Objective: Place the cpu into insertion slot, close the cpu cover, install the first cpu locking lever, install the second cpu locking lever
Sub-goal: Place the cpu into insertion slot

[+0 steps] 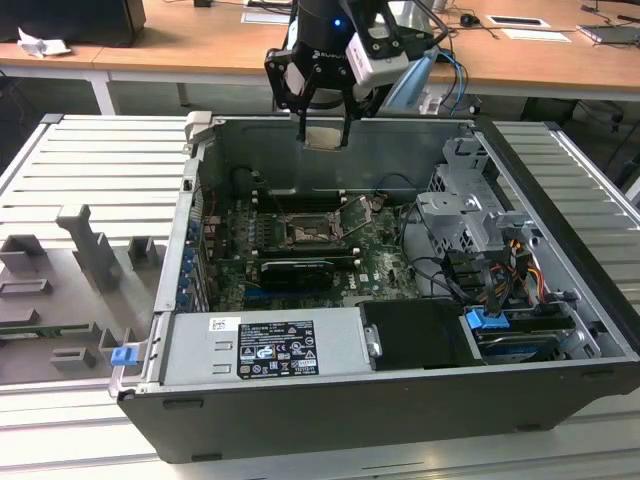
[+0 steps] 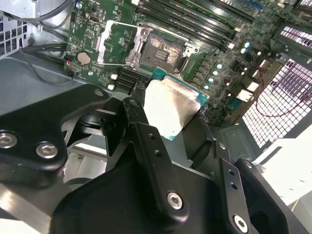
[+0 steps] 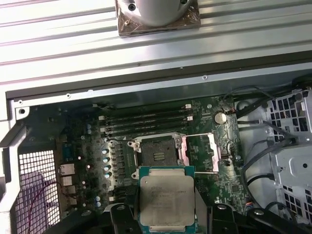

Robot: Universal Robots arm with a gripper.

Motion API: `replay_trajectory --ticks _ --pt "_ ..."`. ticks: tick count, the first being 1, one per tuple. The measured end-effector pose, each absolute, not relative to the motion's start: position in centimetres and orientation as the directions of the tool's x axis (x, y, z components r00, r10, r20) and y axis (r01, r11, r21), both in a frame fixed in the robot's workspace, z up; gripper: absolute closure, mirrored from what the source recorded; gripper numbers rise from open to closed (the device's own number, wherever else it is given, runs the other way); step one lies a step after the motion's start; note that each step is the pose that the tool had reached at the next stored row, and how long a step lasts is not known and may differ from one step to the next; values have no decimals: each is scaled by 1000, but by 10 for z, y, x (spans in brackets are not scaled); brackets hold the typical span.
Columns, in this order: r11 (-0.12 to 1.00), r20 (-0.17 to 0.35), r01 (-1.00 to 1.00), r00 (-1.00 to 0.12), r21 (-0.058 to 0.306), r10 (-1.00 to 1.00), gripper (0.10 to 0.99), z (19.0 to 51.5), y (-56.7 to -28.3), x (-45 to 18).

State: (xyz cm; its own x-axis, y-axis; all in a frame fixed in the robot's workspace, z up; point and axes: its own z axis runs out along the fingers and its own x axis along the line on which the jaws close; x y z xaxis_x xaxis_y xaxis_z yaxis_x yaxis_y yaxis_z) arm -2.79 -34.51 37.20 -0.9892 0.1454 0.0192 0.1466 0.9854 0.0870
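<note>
Gripper (image 1: pixel 322 138) clamped on cpu (image 3: pixel 167 202), hovering above open case (image 1: pixel 330 425); insertion slot (image 3: pixel 158 151) well below, uncovered, cpu cover (image 3: pixel 213 152) flipped open beside it.

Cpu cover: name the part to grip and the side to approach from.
Likely its free rim, opposite the hinge. The cpu cover is swung open beside the insertion slot, so that thin edge is exposed from above. The pincer holds the cpu.
</note>
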Motion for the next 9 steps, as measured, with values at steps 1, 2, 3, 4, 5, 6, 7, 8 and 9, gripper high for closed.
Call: replay_trajectory --ticks 1,2,3,4,5,6,7,8,9 --pt "985 19 151 -989 87 150 541 372 -345 -28" --pt "984 19 157 -988 87 156 541 372 -345 -28" --pt "983 19 164 -987 87 163 541 372 -345 -28" --pt "982 19 169 -986 87 168 541 372 -345 -28" --pt "980 19 178 -984 87 177 541 372 -345 -28" --pt "979 19 185 -983 87 184 541 372 -345 -28" --pt "978 19 189 -982 87 189 541 372 -345 -28" --pt "977 19 195 -981 87 194 541 372 -345 -28" --pt "976 19 199 -980 87 198 541 372 -345 -28"
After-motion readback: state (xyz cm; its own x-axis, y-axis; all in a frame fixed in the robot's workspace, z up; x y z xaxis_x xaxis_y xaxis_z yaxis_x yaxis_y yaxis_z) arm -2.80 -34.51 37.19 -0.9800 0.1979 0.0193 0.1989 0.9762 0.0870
